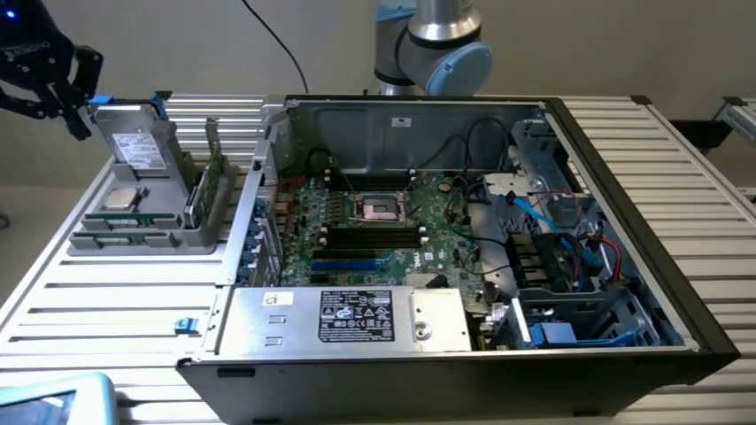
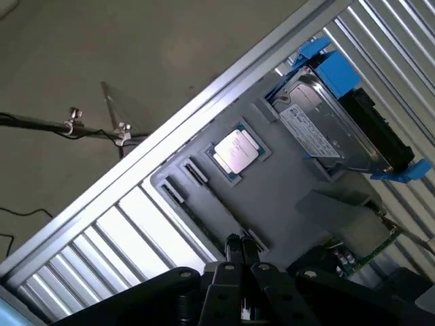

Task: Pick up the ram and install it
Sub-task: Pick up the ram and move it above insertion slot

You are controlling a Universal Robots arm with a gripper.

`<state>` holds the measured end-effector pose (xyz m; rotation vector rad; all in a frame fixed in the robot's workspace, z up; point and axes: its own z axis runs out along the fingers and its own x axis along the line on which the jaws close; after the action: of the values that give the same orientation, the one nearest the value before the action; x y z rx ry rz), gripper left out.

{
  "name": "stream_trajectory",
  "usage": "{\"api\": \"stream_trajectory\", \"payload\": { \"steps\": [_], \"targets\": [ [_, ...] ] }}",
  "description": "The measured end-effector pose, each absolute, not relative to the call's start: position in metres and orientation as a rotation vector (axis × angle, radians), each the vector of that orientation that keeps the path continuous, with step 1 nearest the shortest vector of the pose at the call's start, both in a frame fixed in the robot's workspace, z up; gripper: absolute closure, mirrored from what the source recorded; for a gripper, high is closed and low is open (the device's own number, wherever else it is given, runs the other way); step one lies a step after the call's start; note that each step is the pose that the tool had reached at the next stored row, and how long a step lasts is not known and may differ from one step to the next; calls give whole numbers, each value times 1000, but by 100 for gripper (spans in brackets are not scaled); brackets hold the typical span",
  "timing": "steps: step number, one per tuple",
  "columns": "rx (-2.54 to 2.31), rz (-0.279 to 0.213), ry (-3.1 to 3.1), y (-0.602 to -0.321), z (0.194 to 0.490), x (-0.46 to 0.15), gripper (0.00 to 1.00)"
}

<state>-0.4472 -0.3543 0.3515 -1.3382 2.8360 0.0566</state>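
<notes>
Slatted alu table [image 1: 106,301] carries an open PC case [image 1: 644,186], lying on its side w/ the motherboard [image 1: 408,252] facing up; dark mem slots [image 1: 372,237] sit just below the CPU socket [image 1: 384,208]. The arm's base [image 1: 431,40] stands behind the case.

On the exterior view's left of the case is a grey parts tray [image 1: 88,241] [image 2: 272,197]. It holds a hard drive [image 1: 142,146] [image 2: 319,125] w/ blue brackets, standing upright. The ram [image 1: 204,193] [image 2: 367,246] stands on edge in narrow slots at the tray's near edge. A square silver CPU [image 1: 122,197] [image 2: 236,151] lies flat in its pocket.

Gripper [image 1: 71,111] [image 2: 241,261] hangs at the exterior view's far left, up above the tray's far corner, fingers pointing down. Jaws are pressed together, nothing between them.

Ram vs jaws: well apart, no contact. The ram is lower and to the exterior view's right of the gripper. In the wrist view, the fingertips are over the tray's near edge by its narrow slots [image 2: 197,175], and the ram is in those slots.
</notes>
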Motion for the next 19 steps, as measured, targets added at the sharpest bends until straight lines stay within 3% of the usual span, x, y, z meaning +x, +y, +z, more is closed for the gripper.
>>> {"api": "stream_trajectory", "payload": {
  "steps": [19],
  "targets": [
    [-1810, 57, 2569, -354, 351, -447, 89]
  ]
}}
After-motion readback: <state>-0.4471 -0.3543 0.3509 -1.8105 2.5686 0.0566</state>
